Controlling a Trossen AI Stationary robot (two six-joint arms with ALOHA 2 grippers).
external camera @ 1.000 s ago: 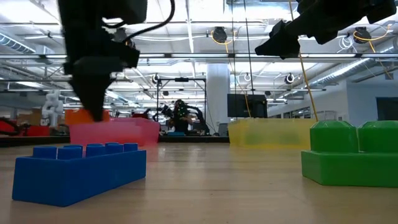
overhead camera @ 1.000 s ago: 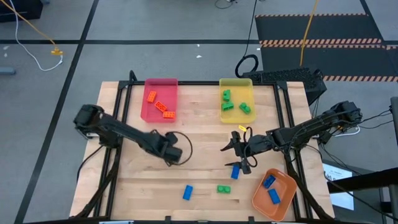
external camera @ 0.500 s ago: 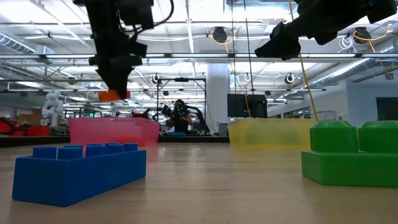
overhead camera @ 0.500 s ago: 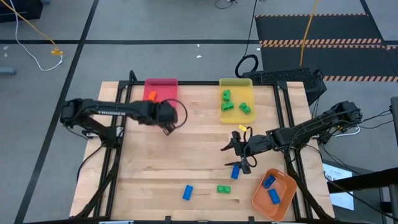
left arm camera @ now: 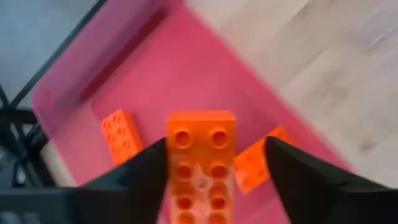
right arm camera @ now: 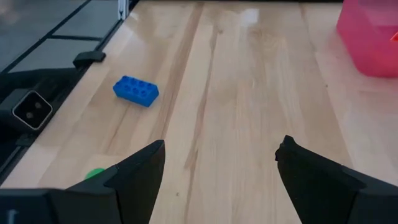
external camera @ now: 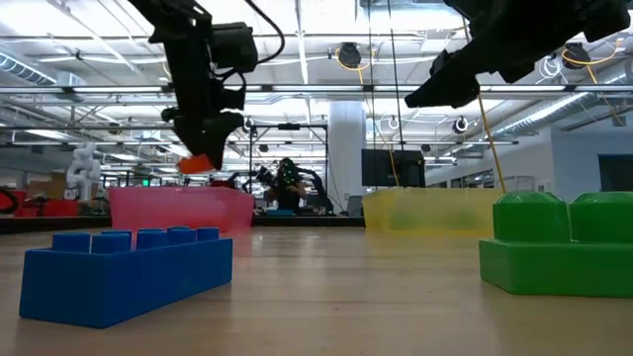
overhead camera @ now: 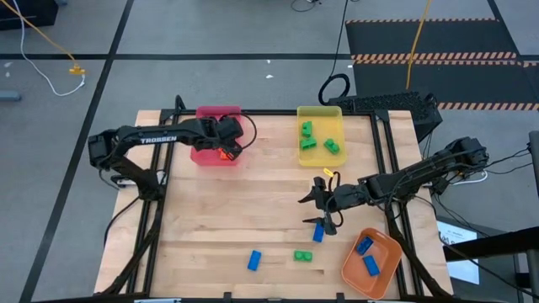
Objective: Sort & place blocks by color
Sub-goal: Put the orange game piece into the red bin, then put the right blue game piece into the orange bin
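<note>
My left gripper (overhead camera: pixel 224 150) hangs over the pink tray (overhead camera: pixel 205 156), opening around an orange brick (left arm camera: pixel 200 163). Two more orange bricks (left arm camera: pixel 120 134) lie on the floor of the pink tray (left arm camera: pixel 186 74). My right gripper (overhead camera: pixel 314 212) is open above the table's right half, beside a blue brick (overhead camera: pixel 318 233) that lies flat on the wood. Its wrist view shows open fingers (right arm camera: pixel 217 177) and, farther off, a second blue brick (right arm camera: pixel 135 91). That blue brick (overhead camera: pixel 254 260) and a green one (overhead camera: pixel 302 256) lie near the near edge. My left gripper is letting go of the orange brick at its two long sides (left arm camera: pixel 171 180), one finger (left arm camera: pixel 140 177) on each side, along the brick's length. The fingers come from above, pointing down. The brick (external camera: pixel 197 163) is lifted clear above the pink tray (external camera: pixel 178 208), slightly tilted.
A yellow tray (overhead camera: pixel 321 117) at the far edge holds green bricks. An orange tray (overhead camera: pixel 381 242) at the near right corner holds two blue bricks. Bare wood lies between the trays. In the low view a blue brick (external camera: pixel 129 272) and a green brick (external camera: pixel 559 247) sit close.
My left gripper, shut on the orange brick until it began to open just now, rose from the table's middle and travelled toward the far edge, and it now hangs over the pink tray. The brick went with it, lifted clear.
</note>
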